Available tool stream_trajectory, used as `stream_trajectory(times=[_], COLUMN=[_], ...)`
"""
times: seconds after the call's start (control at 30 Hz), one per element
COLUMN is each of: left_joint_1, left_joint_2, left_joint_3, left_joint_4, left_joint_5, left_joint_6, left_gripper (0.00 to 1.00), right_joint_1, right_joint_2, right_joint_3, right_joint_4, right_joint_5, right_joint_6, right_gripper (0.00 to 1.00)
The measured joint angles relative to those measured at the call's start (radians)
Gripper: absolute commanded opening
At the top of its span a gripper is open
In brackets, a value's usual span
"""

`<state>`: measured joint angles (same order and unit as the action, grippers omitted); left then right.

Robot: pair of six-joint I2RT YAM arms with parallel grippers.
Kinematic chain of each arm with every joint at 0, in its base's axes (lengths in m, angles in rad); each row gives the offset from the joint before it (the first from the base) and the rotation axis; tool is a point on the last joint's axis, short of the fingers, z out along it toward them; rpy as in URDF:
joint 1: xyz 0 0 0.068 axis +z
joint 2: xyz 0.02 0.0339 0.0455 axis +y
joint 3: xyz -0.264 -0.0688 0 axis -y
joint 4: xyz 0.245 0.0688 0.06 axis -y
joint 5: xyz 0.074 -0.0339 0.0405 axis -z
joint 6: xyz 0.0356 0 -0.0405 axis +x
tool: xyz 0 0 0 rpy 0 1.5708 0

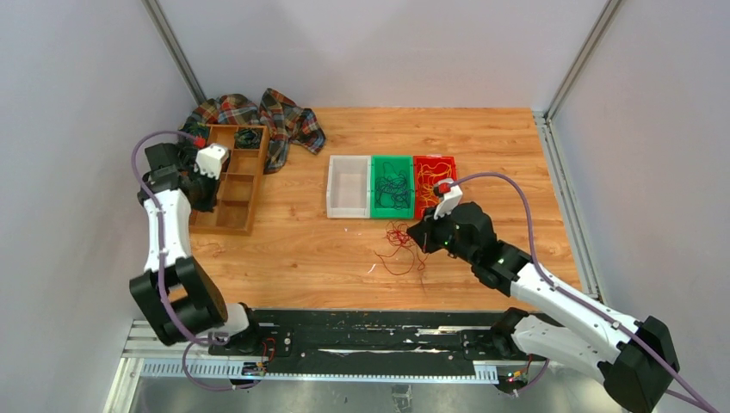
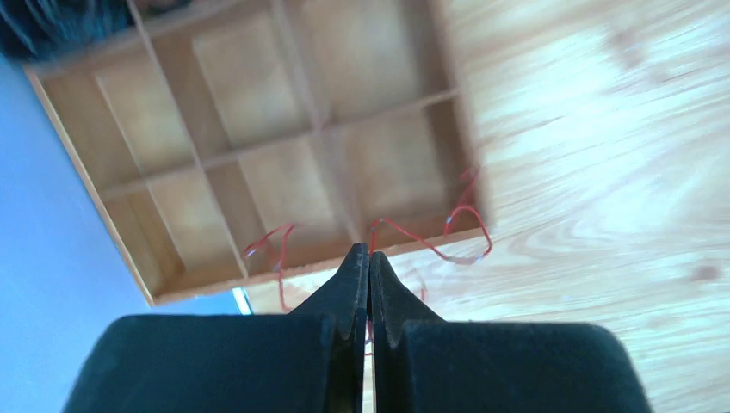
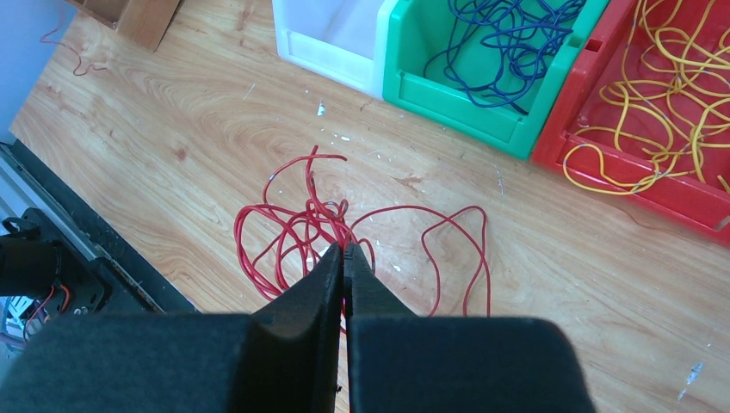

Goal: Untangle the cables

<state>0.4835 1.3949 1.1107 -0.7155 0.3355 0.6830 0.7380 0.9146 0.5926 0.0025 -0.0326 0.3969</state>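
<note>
A tangle of thin red cables [image 1: 398, 245] lies on the wooden table in front of the bins; in the right wrist view [image 3: 288, 228] it spreads in loops. My right gripper [image 3: 344, 249] is shut on a strand of this tangle; it also shows in the top view [image 1: 422, 234]. My left gripper [image 2: 368, 254] is shut on another red cable [image 2: 430, 245], which hangs over the near edge of the wooden compartment tray [image 2: 215, 159]. Dark blue cables [image 3: 508, 43] lie in the green bin [image 3: 448, 103]. Yellow cables [image 3: 680, 103] lie in the red bin [image 3: 637, 185].
A white bin [image 1: 331, 185] stands left of the green bin [image 1: 374, 185] and the red bin [image 1: 435, 160]. The wooden tray [image 1: 232, 202] sits at the table's left edge by my left gripper [image 1: 205, 191]. A plaid cloth [image 1: 284, 120] lies behind it. Grey walls enclose the table.
</note>
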Motion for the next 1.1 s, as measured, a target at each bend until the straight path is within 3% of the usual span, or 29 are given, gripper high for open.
stream_trajectory(times=[0.23, 0.5, 0.67, 0.9, 1.1], left_joint_1=[-0.244, -0.395, -0.5, -0.62, -0.679], left_joint_2=[-0.183, -0.135, -0.09, 0.013, 0.065], left_joint_3=[0.177, 0.671, 0.833, 0.865, 0.766], left_joint_4=[-0.1, -0.155, -0.158, -0.165, -0.121], left_joint_5=[0.056, 0.105, 0.136, 0.144, 0.171], left_joint_6=[-0.099, -0.253, -0.306, -0.327, -0.373], left_gripper=[0.01, 0.01, 0.01, 0.01, 0.01], right_joint_1=[0.0, 0.0, 0.0, 0.0, 0.001], right_joint_2=[-0.045, -0.139, -0.186, -0.21, -0.217], right_joint_3=[-0.031, -0.09, -0.129, -0.14, -0.141], right_joint_4=[0.005, 0.017, 0.022, 0.011, -0.003], right_joint_5=[-0.001, 0.0, 0.003, 0.007, 0.007], right_joint_6=[0.0, 0.005, 0.015, 0.029, 0.034], right_gripper=[0.01, 0.0, 0.01, 0.01, 0.01])
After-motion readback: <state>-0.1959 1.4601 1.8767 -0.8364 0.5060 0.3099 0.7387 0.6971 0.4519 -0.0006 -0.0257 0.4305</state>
